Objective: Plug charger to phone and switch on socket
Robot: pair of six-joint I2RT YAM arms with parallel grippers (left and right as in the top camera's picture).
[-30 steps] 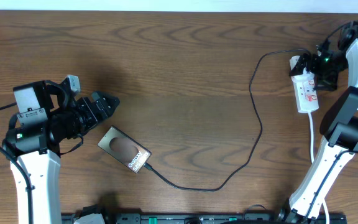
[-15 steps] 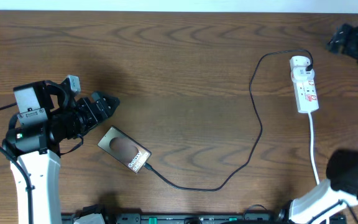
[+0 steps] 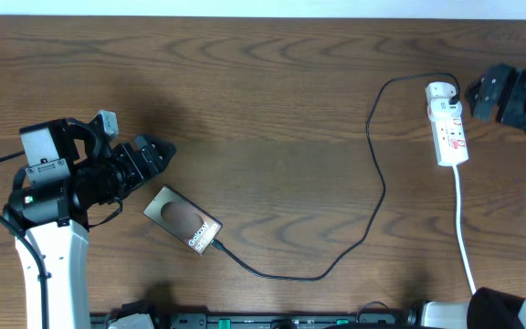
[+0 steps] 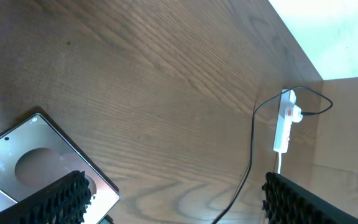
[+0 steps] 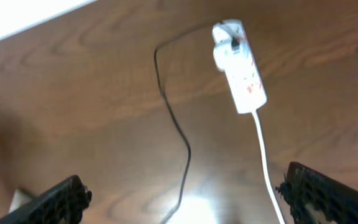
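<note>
Wood counter (image 3: 272, 110): socket (image 3: 448, 126) at 9 o'clock of wide-spread, empty right claw (image 3: 482, 91), long axis 12–6; left arm far.

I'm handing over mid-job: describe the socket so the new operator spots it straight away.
Look to the table's far right edge, just beside the right gripper. The socket is a narrow white strip with small red markings. The thin black charger enters its top end, and a thicker white cord leaves its bottom.
</note>
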